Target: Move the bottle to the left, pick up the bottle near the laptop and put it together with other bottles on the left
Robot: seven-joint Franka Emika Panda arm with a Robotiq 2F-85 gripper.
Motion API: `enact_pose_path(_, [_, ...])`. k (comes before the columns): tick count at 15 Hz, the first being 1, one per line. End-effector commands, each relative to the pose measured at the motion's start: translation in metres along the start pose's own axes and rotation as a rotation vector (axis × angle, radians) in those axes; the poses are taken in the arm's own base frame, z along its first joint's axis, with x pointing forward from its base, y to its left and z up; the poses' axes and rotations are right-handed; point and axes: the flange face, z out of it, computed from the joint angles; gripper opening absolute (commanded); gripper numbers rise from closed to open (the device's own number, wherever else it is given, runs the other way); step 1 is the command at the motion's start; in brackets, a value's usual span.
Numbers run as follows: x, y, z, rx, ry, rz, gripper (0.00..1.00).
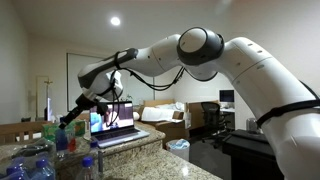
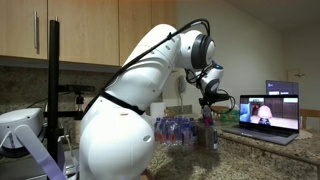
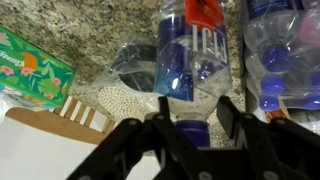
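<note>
Wrist view | pincer (image 3: 190, 135) closed, pinching a bottle | bottle (image 3: 178, 60) stands in the pincer on the counter (image 3: 90, 40) | long axis pointing away, blue cap nearest.

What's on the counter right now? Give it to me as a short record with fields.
surface: granite counter
gripper: over the bottles, fingers closed on a bottle
bottle cluster: clear bottles, blue caps, grouped together
blue-label bottle: standing on the counter, between the gripper's fingers
laptop: open, screen lit
tissue box: green, on the counter
</note>
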Motion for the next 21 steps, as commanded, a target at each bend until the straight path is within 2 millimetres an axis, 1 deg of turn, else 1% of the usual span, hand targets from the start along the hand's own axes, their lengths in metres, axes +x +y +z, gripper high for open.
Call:
enact_pose_path(1, [-0.004,-0.013,-0.009,-0.022,-0.006,-0.003,0.69])
enact_pose_path(2, [-0.004,-0.013,-0.010,-0.024,-0.002,0.003,0.78])
enact_pose_path(3, [-0.004,-0.013,-0.011,-0.028,0.000,0.003,0.83])
enact_pose_path(5, [-0.004,-0.010,-0.011,-0.030,0.006,0.002,0.95])
enact_pose_path(6, [-0.005,-0.010,-0.010,-0.028,0.009,0.000,1.00])
enact_pose_path(11, [0.000,-0.004,-0.009,-0.046,0.026,-0.047,1.00])
enact_pose_path(14, [0.004,-0.005,-0.007,-0.045,0.026,-0.086,1.00])
enact_pose_path(15, [0.005,-0.005,-0.007,-0.044,0.026,-0.096,0.90])
enact_pose_path(16, [0.006,-0.005,-0.006,-0.046,0.024,-0.108,0.74])
enact_pose_path(17, [0.007,-0.006,-0.006,-0.045,0.025,-0.118,0.68])
enact_pose_path(20, [0.006,-0.006,-0.003,-0.040,0.029,-0.142,0.46])
enact_pose_path(21, [0.006,-0.006,-0.002,-0.038,0.029,-0.147,0.41])
